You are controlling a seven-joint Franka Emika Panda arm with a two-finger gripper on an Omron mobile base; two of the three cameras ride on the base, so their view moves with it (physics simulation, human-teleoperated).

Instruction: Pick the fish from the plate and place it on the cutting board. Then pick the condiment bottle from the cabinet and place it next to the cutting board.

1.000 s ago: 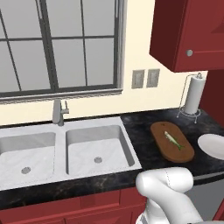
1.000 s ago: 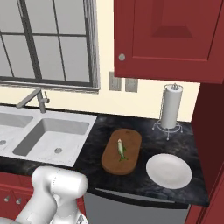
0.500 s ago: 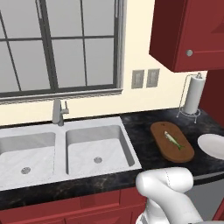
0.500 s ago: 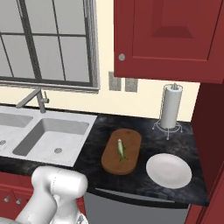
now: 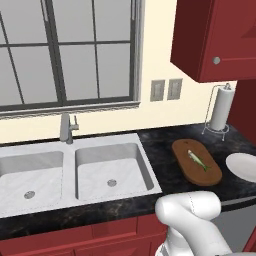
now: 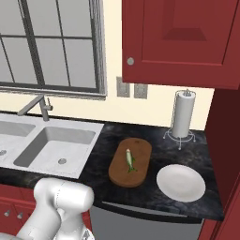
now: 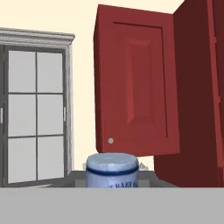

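Brown wood of the cutting board [image 6: 131,161] lies on the black speckled desk [image 6: 105,154], its long axis running from the front edge back toward the wall. The fish [image 6: 130,160] rests along that same axis near the board's middle, silvery-green and much shorter than the board; which end is the head cannot be made out. In the left base view the fish [image 5: 198,160] sits slightly toward the board's [image 5: 196,162] rear half. The white plate [image 6: 181,182] lies bare just beside the board, on the side away from the double sink [image 6: 56,144], near but apart from it. Behind the plate, a paper towel roll [image 6: 182,115] stands upright in a wire holder by the wall.

In the hand view the condiment bottle [image 7: 112,171] stands upright, close before the camera, its pale blue cap topping a label with dark letters that read roughly "BAKE", cut off by the lower edge. The claw is held apart by the bottle's width, and the bottle sits right between where its tips would be, apparently in its grip. Behind it hangs the red wall cupboard [image 7: 135,87] with one silver knob, and beside it the tall dark red cabinet [image 7: 197,92].
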